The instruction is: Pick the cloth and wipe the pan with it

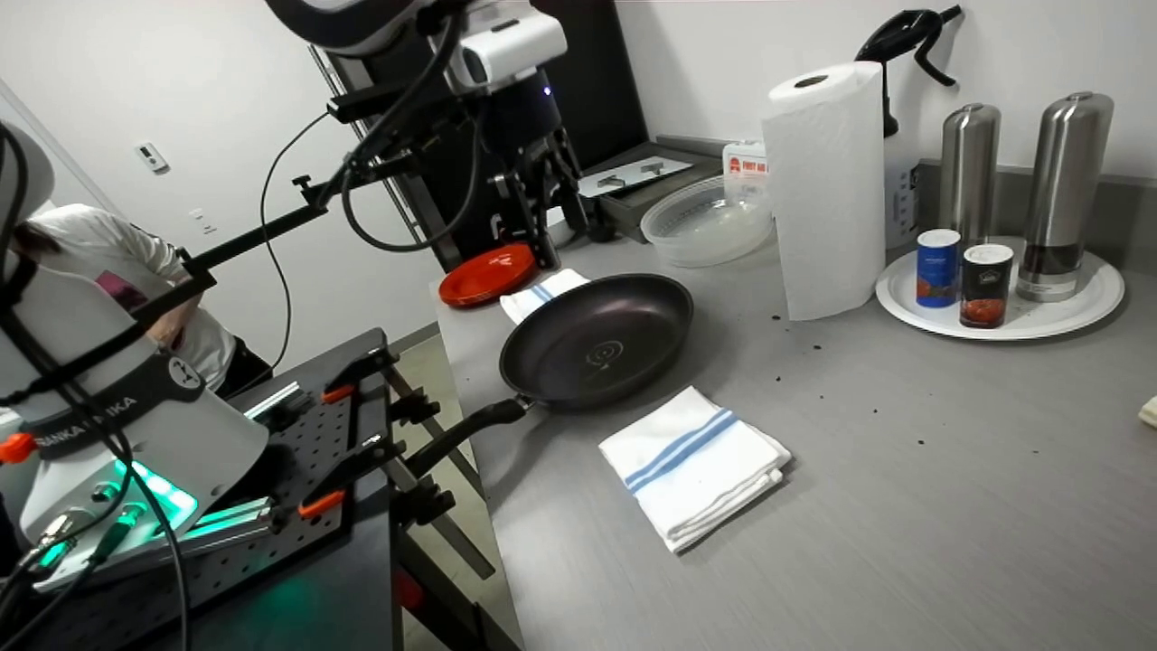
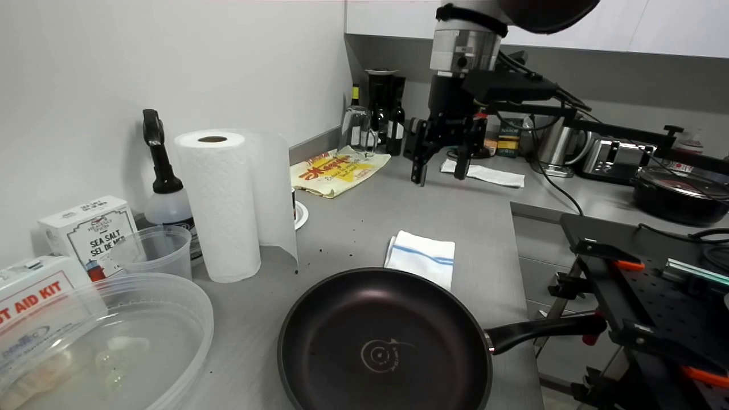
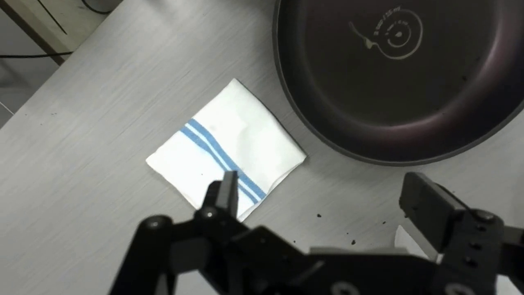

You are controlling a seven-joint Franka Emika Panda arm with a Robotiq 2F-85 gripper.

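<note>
The cloth (image 1: 694, 466), white and folded with blue stripes, lies flat on the counter beside the pan (image 1: 597, 344). It also shows in an exterior view (image 2: 424, 256) and in the wrist view (image 3: 229, 143). The black pan sits upright, dark inside, its handle reaching past the counter edge; it shows in an exterior view (image 2: 381, 341) and in the wrist view (image 3: 393, 82). My gripper (image 2: 439, 179) is open and empty, well above the counter. In the wrist view the gripper (image 3: 321, 178) has its left finger overlapping the cloth's lower edge and its right finger below the pan's rim.
A second striped white cloth (image 1: 547, 291) and a red plate (image 1: 488, 274) lie behind the pan. A paper towel roll (image 1: 827, 190), a clear plastic tub (image 1: 710, 226) and a white plate (image 1: 1094, 298) with shakers and mills stand along the wall. Dark crumbs dot the counter.
</note>
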